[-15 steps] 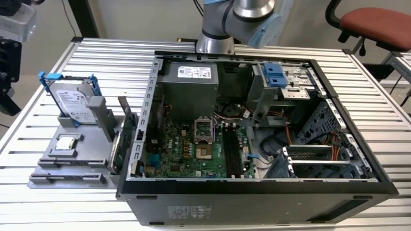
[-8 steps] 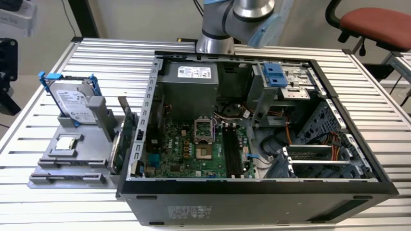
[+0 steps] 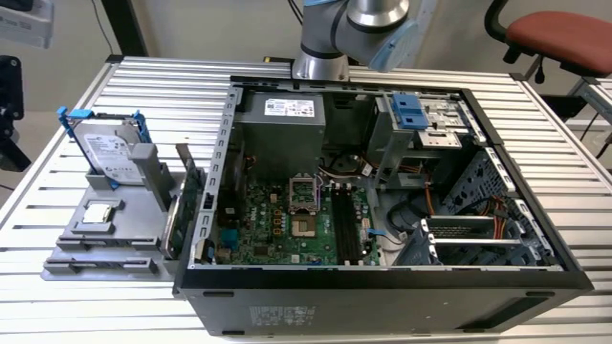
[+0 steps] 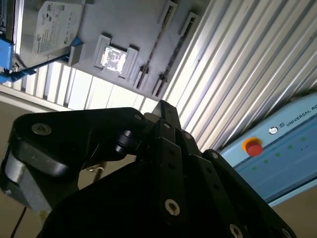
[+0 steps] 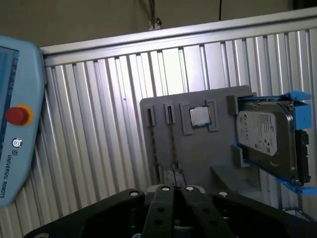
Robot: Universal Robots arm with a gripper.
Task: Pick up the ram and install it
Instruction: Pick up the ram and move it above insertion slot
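Ram (image 3: 173, 229) stands on edge in grey rack (image 3: 96, 245) on surface (image 3: 77, 308), just left of PC case (image 3: 383, 278). Tool (image 5: 173, 198) is well apart from ram; open/closed state: closed. Ram prob. light, stiff, thin, fragile. Grip upper long edge at mid-length; avoid chips.

Lighting check: bright, diffuse room light, no hard shadows.

Exterior view: the ribbed silver aluminium table (image 3: 96, 301) reads pale and is nearly washed out toward 10 o'clock of the open black computer case (image 3: 383, 308). The case interior is dimmer, with soft shadow along its walls. The silver arm joint (image 3: 378, 14) at 12 o'clock carries a soft highlight. Second wrist view: the small square silver processor chip (image 4: 113, 58) flares white and the slats beside it are blown out. The black bolted gripper body (image 4: 163, 188) is underexposed and soft from closeness. First wrist view: even light, streaky reflections on the slats.
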